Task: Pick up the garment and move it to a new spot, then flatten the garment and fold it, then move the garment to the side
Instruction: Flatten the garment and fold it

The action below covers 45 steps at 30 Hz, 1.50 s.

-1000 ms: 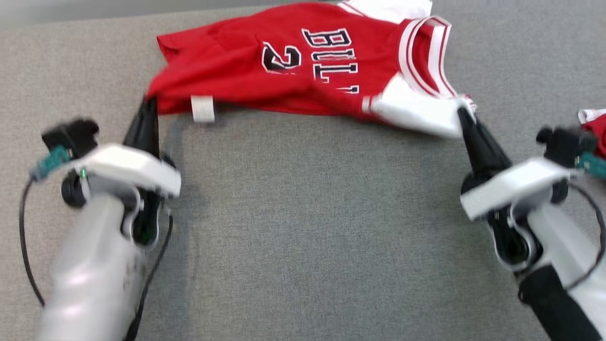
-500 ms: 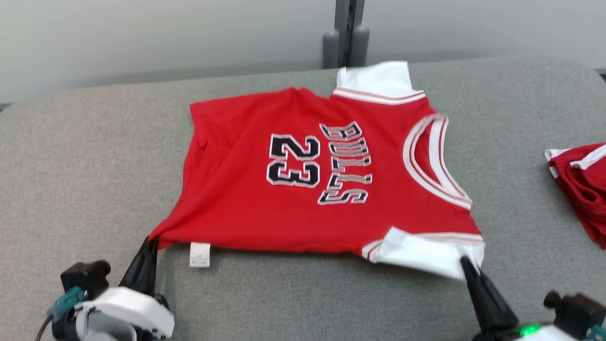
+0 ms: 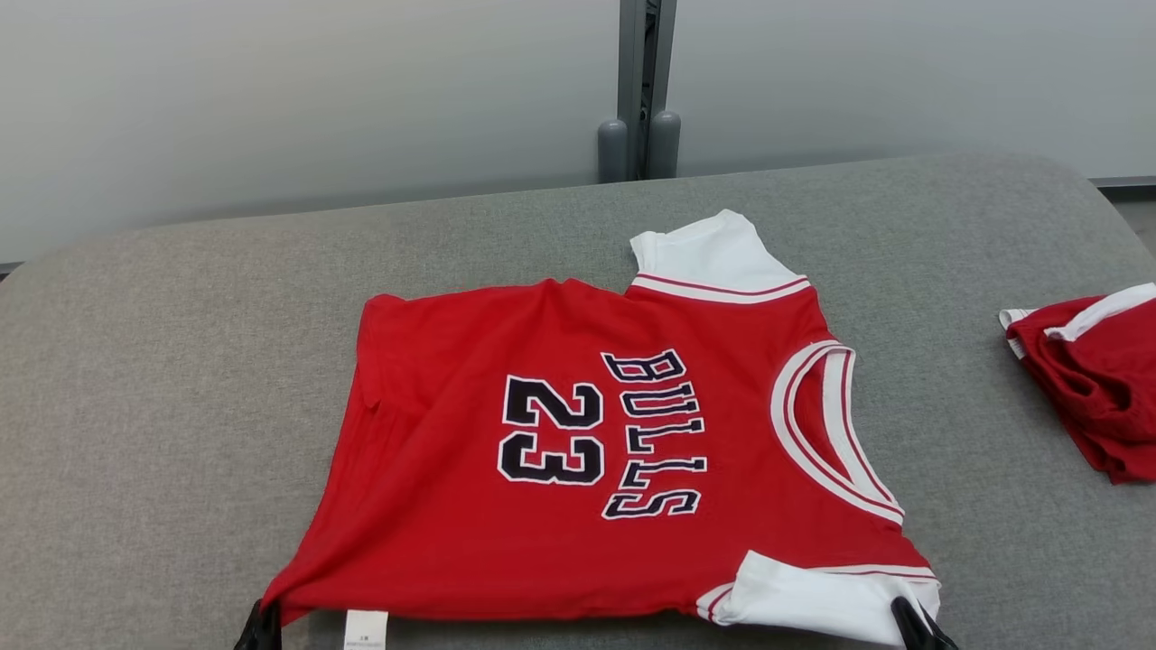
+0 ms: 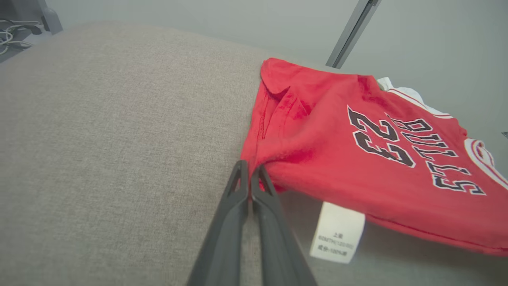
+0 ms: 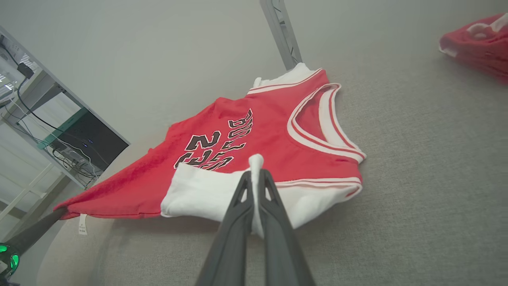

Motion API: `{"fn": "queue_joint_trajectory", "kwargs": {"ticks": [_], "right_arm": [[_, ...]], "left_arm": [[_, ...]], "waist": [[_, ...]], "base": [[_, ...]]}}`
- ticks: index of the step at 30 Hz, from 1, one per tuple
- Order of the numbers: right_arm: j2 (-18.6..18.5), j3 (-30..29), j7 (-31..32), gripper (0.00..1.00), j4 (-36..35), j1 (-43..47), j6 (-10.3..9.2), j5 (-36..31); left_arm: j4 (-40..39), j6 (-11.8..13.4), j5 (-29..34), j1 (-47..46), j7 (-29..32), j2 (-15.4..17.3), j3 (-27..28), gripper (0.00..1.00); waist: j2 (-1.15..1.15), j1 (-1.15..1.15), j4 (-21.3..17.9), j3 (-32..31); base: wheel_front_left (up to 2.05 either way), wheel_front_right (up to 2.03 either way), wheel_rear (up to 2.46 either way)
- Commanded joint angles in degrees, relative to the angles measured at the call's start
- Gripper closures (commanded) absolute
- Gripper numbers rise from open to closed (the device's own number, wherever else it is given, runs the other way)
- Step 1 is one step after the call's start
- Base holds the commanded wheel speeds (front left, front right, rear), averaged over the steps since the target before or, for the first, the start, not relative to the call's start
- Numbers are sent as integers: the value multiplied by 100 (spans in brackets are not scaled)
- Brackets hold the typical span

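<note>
The garment (image 3: pixel 578 451) is a red jersey with white sleeves and black "BULLS 23" lettering, spread across the grey cushioned surface (image 3: pixel 181 361). My left gripper (image 4: pixel 250 171) is shut on its red hem corner, beside a dangling white care label (image 4: pixel 337 232); its tips peek in at the head view's bottom edge (image 3: pixel 262 627). My right gripper (image 5: pixel 256 176) is shut on the near white sleeve (image 5: pixel 206 196), which folds up between its fingers; its tip is at the head view's lower right (image 3: pixel 912 623). The near edge of the garment (image 5: pixel 278 135) is lifted slightly off the surface.
A second red and white garment (image 3: pixel 1093 388) lies bunched at the right edge of the surface. A grey post (image 3: pixel 639 90) stands against the pale wall behind. A desk with cables (image 5: pixel 47 131) stands off to one side in the right wrist view.
The head camera has tilted up, so both arms have slid almost out of the frame. Both grippers keep their hold on the garment's near corners, and it now lies flatter.
</note>
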Motion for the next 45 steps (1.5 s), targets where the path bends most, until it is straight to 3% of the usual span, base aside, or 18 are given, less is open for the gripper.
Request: {"fn": "queue_joint_trajectory", "kwargs": {"ticks": [1,6,15,21,26,34,39,40,41,42,44,45], "right_arm": [[11,-58,56,100,-72,41,2,-34],[58,-237,163,100,-194,-48,2,-191],[-194,-333,121,100,53,-865,2,-284],[-586,-59,-49,100,632,-1751,2,-297],[-869,329,-289,100,1147,-2397,2,-252],[-1122,973,-902,100,2163,-3491,2,-134],[-1183,1300,-1084,100,2862,-4052,2,78],[-1189,1349,-1124,100,2985,-4134,2,127],[-1189,1406,-1150,100,3090,-4195,2,177],[-1195,1450,-1181,91,3179,-4224,2,221],[-1208,1495,-1251,0,3282,-4265,2,284],[-1192,1467,-1272,0,3307,-4252,2,312]], "left_arm": [[-168,103,47,111,41,13,23,100],[-717,321,85,364,282,26,-78,100],[-859,275,61,-235,943,262,-210,100],[-763,143,18,-915,1543,572,-239,100],[-609,65,-51,-1355,1705,701,-131,100],[-286,35,-80,-1681,1628,602,-136,100],[-47,-122,-39,-1956,1510,483,-288,100],[0,-170,-41,-2016,1465,450,-323,89],[62,-213,-45,-2065,1421,421,-341,54],[101,-252,-45,-2104,1343,385,-350,0],[196,-324,-105,-2150,1203,301,-364,0],[230,-355,-126,-2163,1102,264,-339,0]], "waist": [[0,0,11,26],[0,0,83,135],[0,0,61,540],[0,0,61,894],[0,0,51,1091],[0,0,-6,1402],[0,0,77,1595],[0,0,100,1622],[0,0,119,1638],[0,0,136,1648],[0,0,159,1653],[0,0,165,1644]], "base": [[0,0,0],[0,0,0],[0,0,0],[0,0,0],[0,0,0],[0,0,0],[0,0,0],[0,0,0],[0,0,0],[0,0,0],[0,0,0],[0,0,0]]}}
